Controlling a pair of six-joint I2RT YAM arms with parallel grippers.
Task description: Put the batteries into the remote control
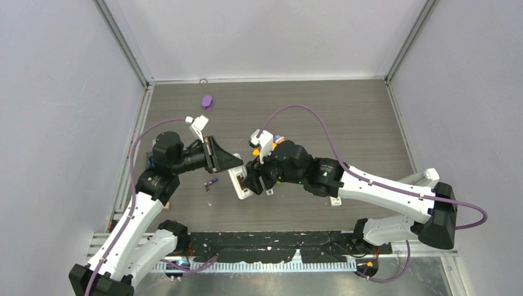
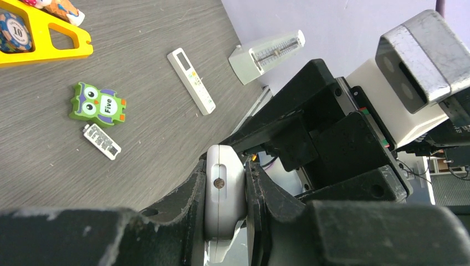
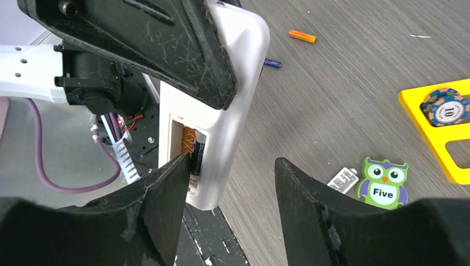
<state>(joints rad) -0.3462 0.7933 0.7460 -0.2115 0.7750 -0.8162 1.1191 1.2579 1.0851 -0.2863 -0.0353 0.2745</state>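
The left gripper (image 2: 224, 178) clamps a white remote (image 3: 244, 83). The right gripper (image 3: 233, 166) holds nothing, its fingers (image 3: 166, 194) spread, the left one at a dark battery (image 3: 199, 151) in the remote's slot.

owl block (image 2: 98, 104): "Five" | poker chip (image 2: 12, 32): "10"

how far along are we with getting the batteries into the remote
Done: one dark battery sits in the open slot of the remote. In hand: the left gripper is clamped on the remote while the open right gripper has one finger at that battery. Left: the orange battery and the purple battery lie on the table.
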